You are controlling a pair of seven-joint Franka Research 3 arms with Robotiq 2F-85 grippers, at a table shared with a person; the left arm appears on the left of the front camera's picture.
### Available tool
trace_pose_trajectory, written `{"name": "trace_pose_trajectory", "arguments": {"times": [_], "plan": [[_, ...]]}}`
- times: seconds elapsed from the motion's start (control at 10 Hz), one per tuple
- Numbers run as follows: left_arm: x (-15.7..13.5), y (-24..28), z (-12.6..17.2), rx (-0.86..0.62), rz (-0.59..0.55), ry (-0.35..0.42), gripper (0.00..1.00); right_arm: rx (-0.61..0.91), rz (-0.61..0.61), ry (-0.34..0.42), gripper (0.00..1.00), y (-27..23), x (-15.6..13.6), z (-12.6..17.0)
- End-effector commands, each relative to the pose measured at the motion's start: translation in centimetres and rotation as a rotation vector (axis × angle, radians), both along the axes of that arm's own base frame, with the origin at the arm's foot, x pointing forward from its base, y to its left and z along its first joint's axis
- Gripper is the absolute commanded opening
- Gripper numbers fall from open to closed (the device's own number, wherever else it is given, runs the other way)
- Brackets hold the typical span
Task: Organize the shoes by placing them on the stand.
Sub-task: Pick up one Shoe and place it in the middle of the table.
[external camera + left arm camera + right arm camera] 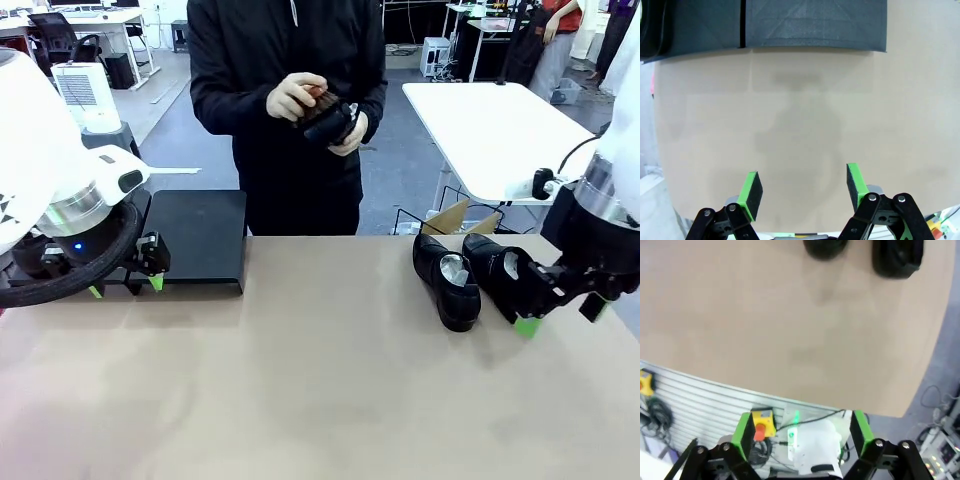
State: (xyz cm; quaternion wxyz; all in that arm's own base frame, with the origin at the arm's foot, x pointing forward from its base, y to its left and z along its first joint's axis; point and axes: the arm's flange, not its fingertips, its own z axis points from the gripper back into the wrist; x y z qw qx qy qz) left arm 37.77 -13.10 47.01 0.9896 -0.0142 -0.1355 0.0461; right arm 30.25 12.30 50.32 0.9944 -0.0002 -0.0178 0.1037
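Tan table (300,380): 2 shoes (447,278) lengthwise, toes twd robot; L gripper (126,288), R gripper (562,315) both apart.

shoes (447,285): glossy black | stand (200,235): matte black | table (300,390): beige | fingers (752,195): black, green-padded

Robotics lab: white worktable (500,130), office chair (55,35) (emergency-stop button (760,427) too)

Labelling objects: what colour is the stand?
Matte black; the stand shows best in the front view.
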Motion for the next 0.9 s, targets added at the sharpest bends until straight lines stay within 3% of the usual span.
{"name": "trace_pose_trajectory", "arguments": {"times": [0.0, 0.2, 0.5, 0.8], "plan": [[0.0, 0.2, 0.0, 0.006, -0.007, -0.011, 0.87, 0.001, -0.074, -0.164, 1.00, 1.6, 0.3, -1.8], [0.0, 0.2, 0.0, 0.006, -0.007, -0.011, 0.87, 0.004, -0.111, -0.222, 1.00, 2.9, 6.1, -4.0], [0.0, 0.2, 0.0, 0.006, -0.007, -0.011, 0.87, 0.036, -0.088, -0.152, 1.00, 4.3, 13.9, -6.7], [0.0, 0.2, 0.0, 0.006, -0.007, -0.011, 0.87, -0.004, -0.075, -0.150, 1.00, 6.8, 18.5, -8.5]]}}
